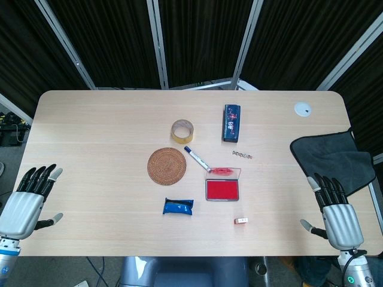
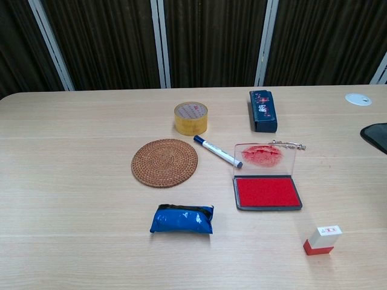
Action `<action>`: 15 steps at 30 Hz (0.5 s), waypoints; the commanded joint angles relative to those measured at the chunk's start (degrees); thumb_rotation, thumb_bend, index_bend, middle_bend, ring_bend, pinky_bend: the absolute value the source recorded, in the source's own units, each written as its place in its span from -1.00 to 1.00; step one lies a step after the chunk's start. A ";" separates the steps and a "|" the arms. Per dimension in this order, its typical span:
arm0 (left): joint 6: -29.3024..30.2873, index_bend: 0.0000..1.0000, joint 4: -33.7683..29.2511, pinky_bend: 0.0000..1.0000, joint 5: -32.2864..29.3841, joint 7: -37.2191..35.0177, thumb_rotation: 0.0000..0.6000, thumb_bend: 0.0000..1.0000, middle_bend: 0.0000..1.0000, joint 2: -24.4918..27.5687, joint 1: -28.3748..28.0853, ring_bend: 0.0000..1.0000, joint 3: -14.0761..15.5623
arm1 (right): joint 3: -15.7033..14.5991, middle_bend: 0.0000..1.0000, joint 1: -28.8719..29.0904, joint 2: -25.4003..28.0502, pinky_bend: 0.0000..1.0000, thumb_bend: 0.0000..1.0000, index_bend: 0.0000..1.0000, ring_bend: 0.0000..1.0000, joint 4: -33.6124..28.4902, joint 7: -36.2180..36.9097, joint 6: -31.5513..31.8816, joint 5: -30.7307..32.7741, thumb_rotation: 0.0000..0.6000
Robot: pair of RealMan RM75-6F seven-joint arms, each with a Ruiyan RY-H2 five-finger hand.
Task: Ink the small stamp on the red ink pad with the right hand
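Right hand (image 1: 339, 210): fingers spread, holding nothing, at the table's (image 1: 90, 149) near right edge, well apart from the red ink pad (image 2: 267, 192). Left hand (image 1: 27, 200): likewise spread and holding nothing, far left of the pad. Small stamp (image 2: 322, 239): standing untouched just near-right of the pad, whose clear lid (image 2: 263, 156) is open. Judgement: nothing begun; reaching, grasping and inking all remain.

Dark cloth (image 2: 376, 136) cut by right edge.
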 commanded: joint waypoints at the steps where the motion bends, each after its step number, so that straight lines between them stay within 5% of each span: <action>1: 0.15 -1.00 -0.04 -1.00 0.09 -0.06 1.00 -1.00 -1.00 0.09 0.09 -1.00 0.01 | 0.14 -1.00 -0.06 -0.13 -1.00 -1.00 -1.00 -1.00 0.32 -0.06 -0.38 -0.53 1.00; 3: 0.32 -1.00 -0.08 -1.00 0.24 -0.12 1.00 -1.00 -1.00 0.15 0.18 -1.00 0.03 | 0.17 -1.00 -0.04 -0.22 -1.00 -1.00 -1.00 -1.00 0.56 -0.15 -0.72 -0.96 1.00; 5: 0.51 -1.00 -0.16 -1.00 0.37 -0.21 1.00 -1.00 -1.00 0.23 0.29 -1.00 0.05 | 0.31 -1.00 0.09 -0.43 -0.79 -1.00 -1.00 -0.82 0.83 -0.28 -1.15 -1.48 1.00; 7: 0.64 -1.00 -0.20 -1.00 0.39 -0.17 1.00 -1.00 -1.00 0.26 0.37 -1.00 0.02 | 0.57 -1.00 0.55 -0.83 -0.09 -1.00 -1.00 -0.18 1.08 -0.79 -1.86 -2.03 1.00; 10: 0.61 -1.00 -0.20 -1.00 0.34 0.22 1.00 -1.00 -1.00 0.09 0.40 -1.00 0.00 | 1.04 -1.00 2.28 -1.92 0.65 -1.00 -1.00 0.52 1.03 -1.95 -4.17 -3.54 1.00; 15: -0.76 -1.00 0.13 -1.00 -0.68 1.51 1.00 -1.00 -1.00 -0.70 -0.28 -1.00 -0.43 | 0.33 -0.77 6.63 -3.44 0.95 -1.00 -0.93 0.77 -1.59 -2.18 -14.49 -2.91 1.00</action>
